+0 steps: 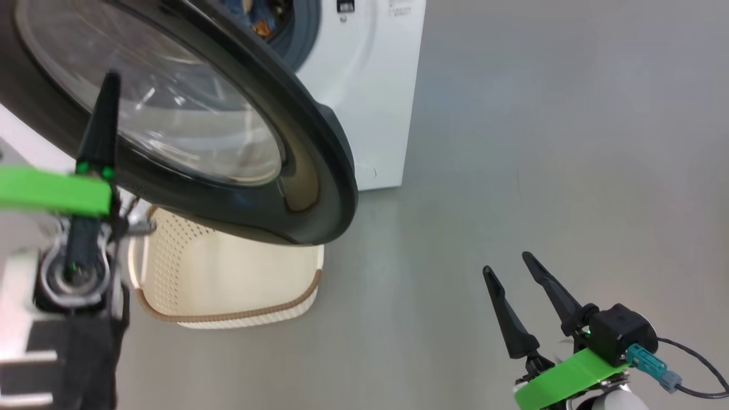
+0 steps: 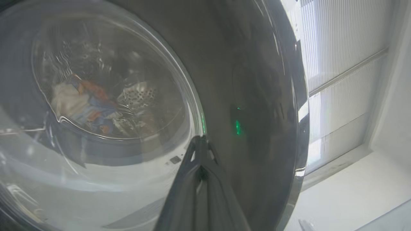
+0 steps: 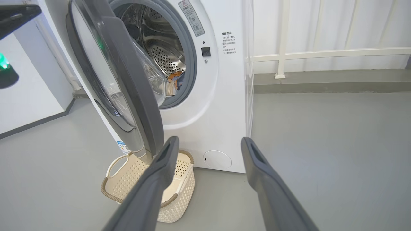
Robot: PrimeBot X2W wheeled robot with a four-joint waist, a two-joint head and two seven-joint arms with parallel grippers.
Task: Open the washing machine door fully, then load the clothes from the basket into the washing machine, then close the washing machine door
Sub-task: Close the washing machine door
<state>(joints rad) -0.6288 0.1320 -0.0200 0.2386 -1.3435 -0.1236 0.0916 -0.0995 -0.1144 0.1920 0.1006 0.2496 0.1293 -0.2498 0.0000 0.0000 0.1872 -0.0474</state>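
The washing machine (image 3: 221, 106) stands with its door (image 3: 128, 80) swung partway out, edge-on in the right wrist view. The clothes (image 3: 175, 80) lie in the steel drum and show through the glass (image 2: 86, 102). My left gripper (image 1: 111, 80) is shut on nothing. Its fingertips (image 2: 200, 138) point at the door's (image 2: 257, 96) outer face, where the glass meets the black rim. Under the door (image 1: 239, 142) sits the basket (image 1: 228, 273), its inside bare. My right gripper (image 1: 507, 263) hangs open over the floor, well to the right of the machine (image 1: 364, 85).
Open grey floor spreads to the right of the machine. A white railing (image 3: 321, 53) and a low kerb run along the back wall. A white wall panel (image 3: 29, 96) stands to the machine's left. The basket (image 3: 128, 173) sits close against the machine's front.
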